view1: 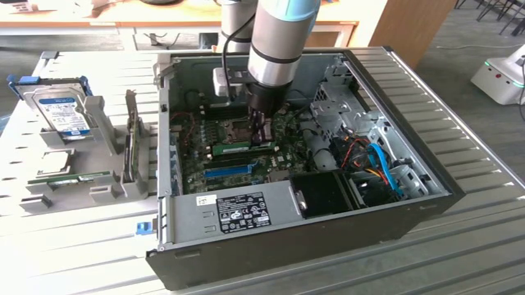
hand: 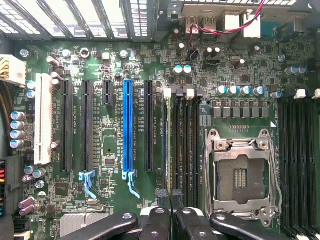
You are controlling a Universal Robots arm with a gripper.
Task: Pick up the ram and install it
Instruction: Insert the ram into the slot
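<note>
Seating step, I reckon; thin green ram stick (view1: 232, 148) edge-up on green motherboard (hand: 240, 75); black hand (hand: 170, 199) pinches its end; needs square downward push.

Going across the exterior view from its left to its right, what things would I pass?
From its left: hard drive in a holder → grey upright card → open computer case, with the robot's gripper inside it → white machine on the floor.
</note>
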